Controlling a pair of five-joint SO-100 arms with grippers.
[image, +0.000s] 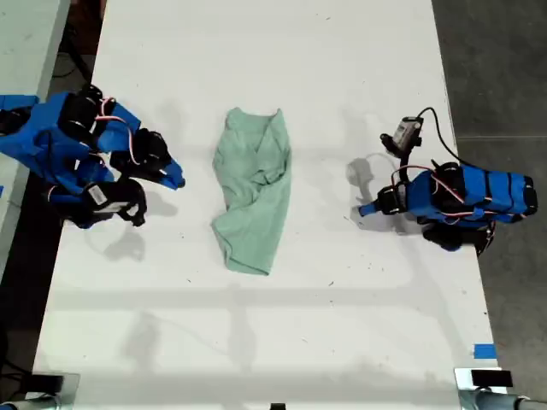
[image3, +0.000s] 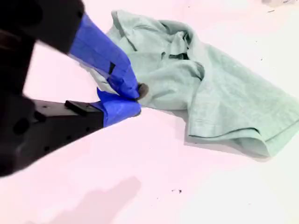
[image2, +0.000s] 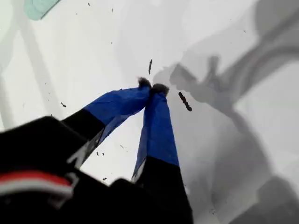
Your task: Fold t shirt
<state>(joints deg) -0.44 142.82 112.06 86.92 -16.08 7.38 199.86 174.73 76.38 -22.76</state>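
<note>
T shirt (image: 253, 190) crumpled mid-table (image: 342, 325), apart from both arms.

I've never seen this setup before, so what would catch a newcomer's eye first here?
The crumpled mint-green t shirt at the middle of the white table draws the eye first. Two blue arms flank it, one at each side of the exterior view. My second gripper is shut close beside the shirt's edge; my first gripper is shut over bare table.

A robotics lab or workshop by the look of it: a long white table (image: 282, 342) on a bare grey floor (image: 504, 68), blue tape (image: 484, 351) marking its edge, and exposed wiring (image: 432, 120) on small blue arms
</note>
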